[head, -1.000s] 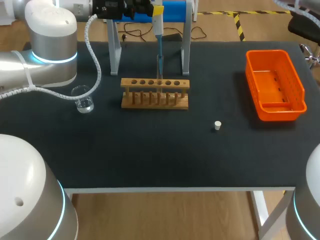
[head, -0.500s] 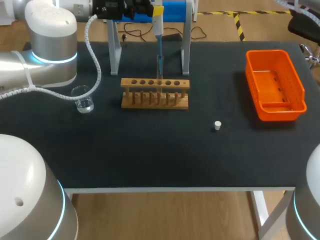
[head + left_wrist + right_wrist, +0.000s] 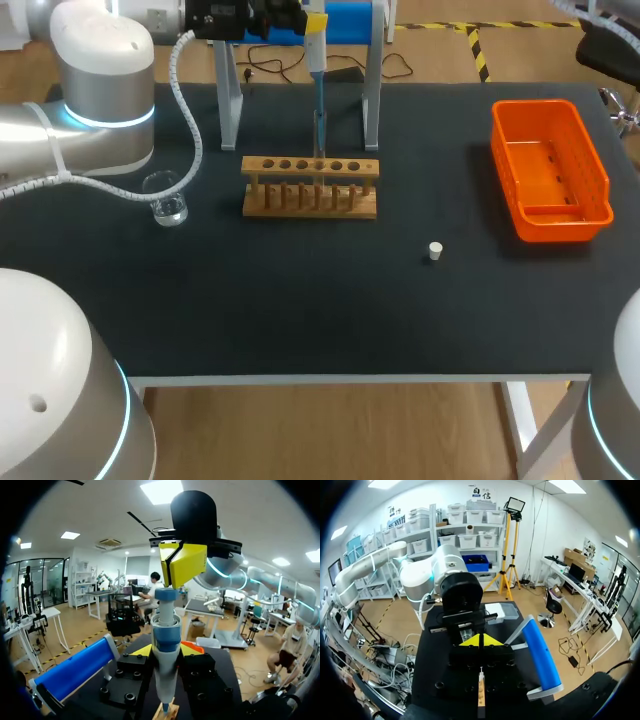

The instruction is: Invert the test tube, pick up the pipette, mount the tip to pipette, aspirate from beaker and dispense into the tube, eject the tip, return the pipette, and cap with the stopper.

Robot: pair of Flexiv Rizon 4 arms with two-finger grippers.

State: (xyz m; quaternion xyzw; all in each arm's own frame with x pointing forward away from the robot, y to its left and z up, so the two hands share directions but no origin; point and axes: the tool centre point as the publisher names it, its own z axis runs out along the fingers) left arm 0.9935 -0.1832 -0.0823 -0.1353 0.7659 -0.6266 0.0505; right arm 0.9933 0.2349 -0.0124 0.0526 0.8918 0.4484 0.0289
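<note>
Left gripper (image 3: 166, 651) is clamped on the pipette (image 3: 316, 52), tip hanging down at the test tube (image 3: 319, 133) in the wooden rack (image 3: 310, 190) (right gripper (image 3: 480, 640) pinched closed, empty, right at the pipette's top).

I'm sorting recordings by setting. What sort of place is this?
Probably a robot lab bench for liquid handling: a wooden test tube rack, a small glass beaker and a pipette upright over the rack.

A white-and-blue plastic pipette (image 3: 165, 630) stands upright, clamped between the yellow tips of the left pincer (image 3: 166, 651). Its narrow end points down at a pale wooden rack (image 3: 169, 713). Above its top is the right pincer (image 3: 181, 564), its yellow tips pressed together.
</note>
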